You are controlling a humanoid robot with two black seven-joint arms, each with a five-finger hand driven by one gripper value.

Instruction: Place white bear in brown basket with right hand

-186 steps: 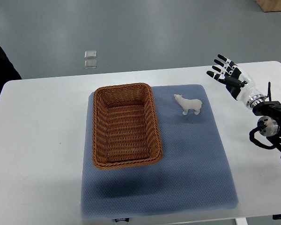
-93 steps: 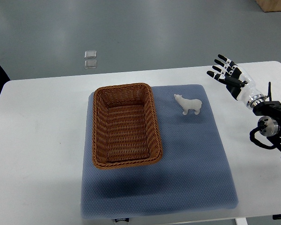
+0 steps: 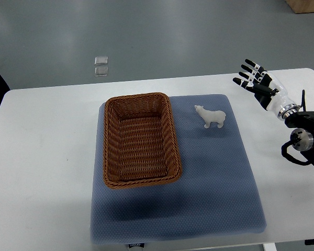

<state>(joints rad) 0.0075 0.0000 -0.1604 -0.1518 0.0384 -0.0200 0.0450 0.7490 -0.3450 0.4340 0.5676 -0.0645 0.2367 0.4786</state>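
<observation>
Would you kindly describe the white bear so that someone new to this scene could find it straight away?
Start at the white table and the blue-grey mat lying across its middle. On the mat's far part, just right of the brown wicker basket and apart from it, stands the white bear. It is the only small white figurine, four-legged, head pointing toward the basket.

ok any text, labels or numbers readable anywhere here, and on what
Nothing here reads clearly.
Small dark tag at the near edge of the blue mat: light marks on it, too small and blurred to read.
White bear, brown basket, white table and the open right hand: no print visible.
</observation>
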